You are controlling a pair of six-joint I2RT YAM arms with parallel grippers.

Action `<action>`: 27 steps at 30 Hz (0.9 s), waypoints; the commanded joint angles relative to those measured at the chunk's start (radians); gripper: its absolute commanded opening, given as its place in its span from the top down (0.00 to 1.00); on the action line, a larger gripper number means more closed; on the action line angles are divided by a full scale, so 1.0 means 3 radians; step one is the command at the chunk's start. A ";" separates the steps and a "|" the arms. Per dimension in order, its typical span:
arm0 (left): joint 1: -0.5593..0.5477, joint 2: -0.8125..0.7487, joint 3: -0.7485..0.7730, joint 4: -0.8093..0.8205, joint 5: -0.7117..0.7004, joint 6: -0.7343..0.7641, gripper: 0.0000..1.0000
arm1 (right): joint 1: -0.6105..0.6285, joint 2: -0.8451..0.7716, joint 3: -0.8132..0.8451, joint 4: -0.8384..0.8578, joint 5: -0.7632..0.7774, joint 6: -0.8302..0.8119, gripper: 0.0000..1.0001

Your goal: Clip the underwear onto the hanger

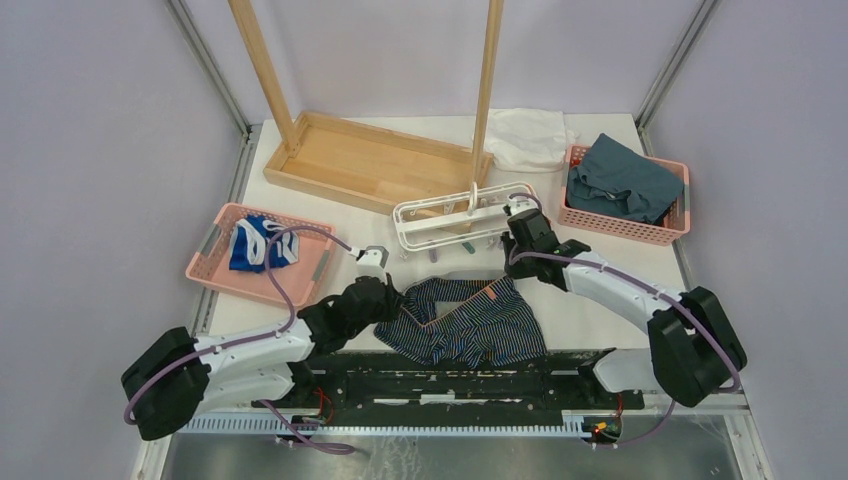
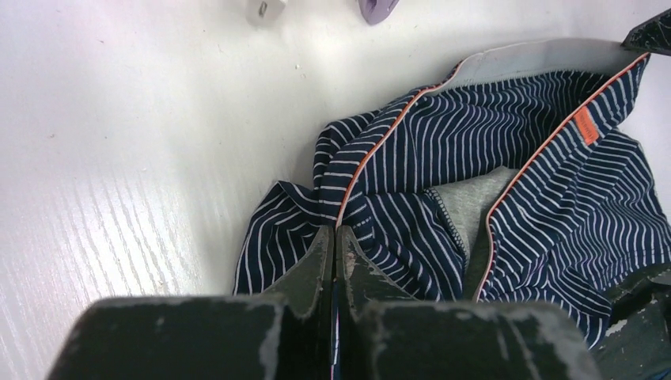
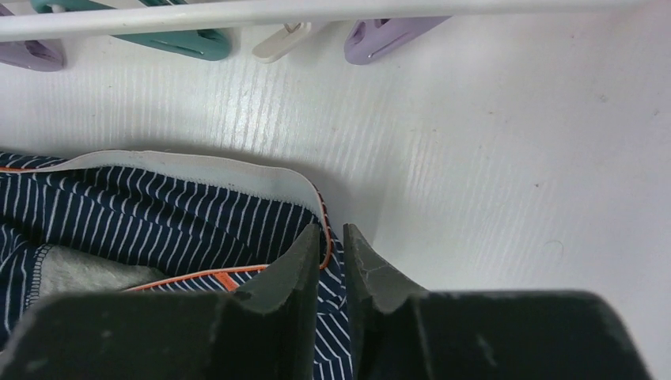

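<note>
Two arms, left arm (image 1: 250,350) and right arm (image 1: 610,285): white moulded link shells, bulky matte black joint housings at shoulder and elbow. Lavender cable (image 1: 283,270) runs loose along each arm, base to wrist. Small white-grey camera block (image 1: 372,260) on left wrist. Thin red wires (image 1: 320,400) near left base. On left hand (image 2: 334,237) and right hand (image 3: 332,237): two dark grey-black wedge fingers (image 3: 293,269) each, tapered to blunt tips, scuffed, pale scratches, chipped edges. Blocky black hand body, worn pale at corners.

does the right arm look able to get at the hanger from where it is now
Probably yes: the hanger lies just beyond the right gripper, nothing between them, though its jaws are still closing on the underwear.
</note>
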 commanded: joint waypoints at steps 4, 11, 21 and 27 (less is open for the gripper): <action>-0.0016 -0.0189 0.0050 -0.0094 -0.0224 -0.0095 0.97 | -0.0025 -0.0469 -0.0023 -0.0189 0.0132 0.0018 0.93; -0.0016 -0.0387 0.0045 -0.0243 -0.0382 -0.0057 0.97 | -0.0052 -0.0871 -0.0172 -0.0326 0.0246 0.0117 0.76; -0.0018 -0.0240 0.0034 -0.0112 -0.0242 -0.0043 0.97 | -0.0091 -0.0300 0.0021 -0.0033 -0.0306 0.0016 0.37; -0.0017 -0.0237 0.0031 -0.0114 -0.0241 -0.0013 0.97 | -0.0220 0.0003 -0.0007 0.0264 -0.0543 0.0003 0.38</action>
